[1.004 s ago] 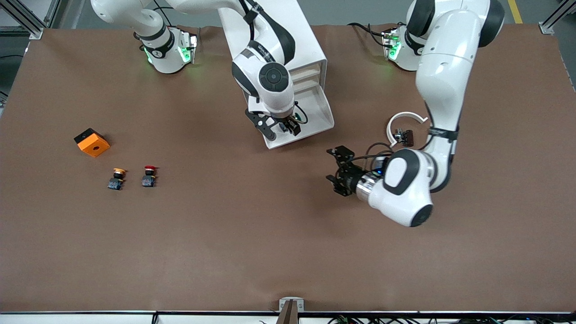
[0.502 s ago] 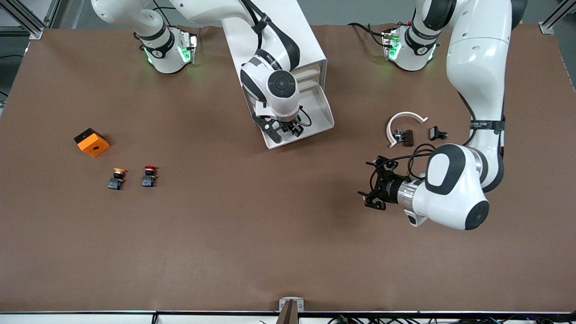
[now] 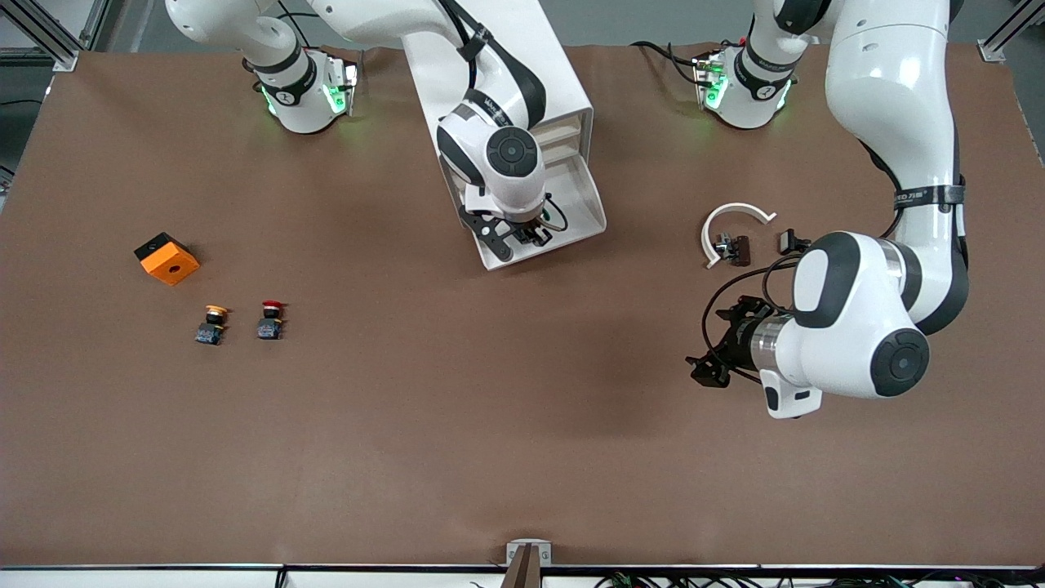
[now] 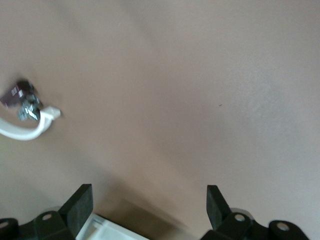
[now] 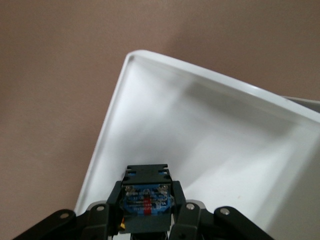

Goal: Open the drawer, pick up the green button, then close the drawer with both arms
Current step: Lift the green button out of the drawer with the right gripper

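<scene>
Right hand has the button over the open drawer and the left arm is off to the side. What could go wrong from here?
1. The right hand grips the button by its narrow body just above the drawer; lifting at an angle may snag the drawer's rim and slip the grip.
2. The left hand, open, hangs over bare table near the white curved part; sweeping back toward the drawer could knock it.
</scene>
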Robot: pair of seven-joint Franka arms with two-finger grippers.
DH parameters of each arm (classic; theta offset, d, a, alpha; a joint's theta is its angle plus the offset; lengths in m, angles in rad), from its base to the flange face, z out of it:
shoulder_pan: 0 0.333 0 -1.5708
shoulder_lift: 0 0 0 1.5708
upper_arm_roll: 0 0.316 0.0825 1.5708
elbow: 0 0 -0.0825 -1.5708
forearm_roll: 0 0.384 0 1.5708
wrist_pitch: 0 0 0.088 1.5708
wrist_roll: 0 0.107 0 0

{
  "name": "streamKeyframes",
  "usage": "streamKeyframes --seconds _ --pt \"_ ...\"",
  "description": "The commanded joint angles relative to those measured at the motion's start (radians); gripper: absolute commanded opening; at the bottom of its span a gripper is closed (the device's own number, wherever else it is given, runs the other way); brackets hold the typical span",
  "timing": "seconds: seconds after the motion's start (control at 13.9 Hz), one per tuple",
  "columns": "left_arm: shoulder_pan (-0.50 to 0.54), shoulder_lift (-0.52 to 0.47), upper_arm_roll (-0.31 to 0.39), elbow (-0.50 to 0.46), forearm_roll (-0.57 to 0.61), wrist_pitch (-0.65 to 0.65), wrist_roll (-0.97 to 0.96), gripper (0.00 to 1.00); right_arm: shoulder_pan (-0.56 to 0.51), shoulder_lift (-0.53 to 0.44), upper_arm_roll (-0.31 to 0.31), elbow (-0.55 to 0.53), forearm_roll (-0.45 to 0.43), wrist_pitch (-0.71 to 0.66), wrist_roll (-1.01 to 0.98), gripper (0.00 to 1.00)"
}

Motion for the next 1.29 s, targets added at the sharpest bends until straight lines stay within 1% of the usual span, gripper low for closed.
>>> streamKeyframes --seconds 0.0,0.07,0.22,0.29,0.36,0.5,0.57,0.65,0.72,0.79,0.93,1.08,1.22 --pt "-0.035 -0.034 0.004 -0.05 0.057 0.018 0.159 1.0 -0.051 0.017 -0.003 0.132 0.048 -0.142 0.023 0.23" --pt "-0.052 -0.038 0.004 -0.055 0.076 0.021 0.173 1.0 -0.08 0.015 -0.003 0.173 0.052 -0.204 0.02 0.23" --pt "-0.082 -0.038 0.0 -0.075 0.064 0.05 0.158 1.0 -0.172 0.012 0.0 0.265 0.06 -0.369 -0.012 0.23" --pt "-0.104 -0.047 -0.006 -0.119 0.062 0.096 0.142 1.0 -0.206 0.009 0.0 0.308 0.06 -0.452 -0.082 0.23" --pt "-0.128 -0.06 -0.01 -0.168 0.062 0.15 0.123 1.0 -0.242 -0.001 0.0 0.319 0.06 -0.498 -0.158 0.22" --pt "-0.185 -0.087 -0.014 -0.283 0.062 0.294 0.113 1.0 -0.305 -0.064 -0.003 0.305 0.057 -0.535 -0.316 0.22" --pt "-0.207 -0.087 -0.019 -0.314 0.057 0.339 0.113 1.0 -0.339 -0.083 -0.006 0.301 0.046 -0.58 -0.422 0.22" --pt "-0.233 -0.085 -0.029 -0.343 0.05 0.38 0.113 1.0 -0.37 -0.124 -0.01 0.269 0.045 -0.588 -0.558 0.22" --pt "-0.26 -0.087 -0.033 -0.374 0.047 0.424 0.112 1.0 -0.425 -0.17 -0.01 0.218 0.034 -0.58 -0.707 0.22" --pt "-0.276 -0.087 -0.04 -0.392 0.033 0.446 0.099 1.0 -0.475 -0.202 -0.01 0.175 0.002 -0.577 -0.863 0.22" --pt "-0.302 -0.074 -0.081 -0.412 0.021 0.451 0.095 1.0 -0.548 -0.218 -0.01 0.109 -0.07 -0.55 -1.057 0.22" --pt "-0.351 -0.073 -0.108 -0.441 0.021 0.459 0.073 1.0 -0.626 -0.227 -0.01 0.01 -0.112 -0.424 -1.244 0.22" --pt "-0.386 -0.074 -0.115 -0.461 0.019 0.46 0.059 1.0 -0.681 -0.225 -0.01 -0.085 -0.119 -0.283 -1.355 0.22"
